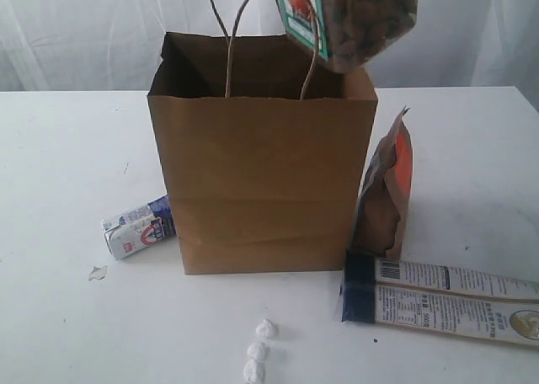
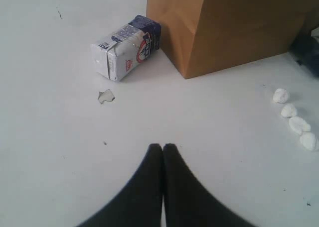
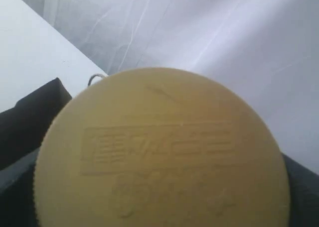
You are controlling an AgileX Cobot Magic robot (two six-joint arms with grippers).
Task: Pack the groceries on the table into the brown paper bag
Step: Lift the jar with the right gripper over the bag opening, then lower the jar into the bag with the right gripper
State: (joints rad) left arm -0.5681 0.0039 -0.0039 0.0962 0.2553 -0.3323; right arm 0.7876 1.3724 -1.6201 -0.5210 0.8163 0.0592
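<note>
The gold-lidded clear jar [image 1: 354,18] was held by the wide-parted right gripper [image 3: 162,162] over the brown paper bag [image 1: 261,182]; lowering past the handles [image 1: 228,64] before release was advised; the left gripper [image 2: 163,152] was closed, empty.

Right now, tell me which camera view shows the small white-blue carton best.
Left wrist view: the small white-blue carton lies whole and close beside the brown paper bag. The exterior view shows it smaller; the right wrist view shows none of it.
</note>
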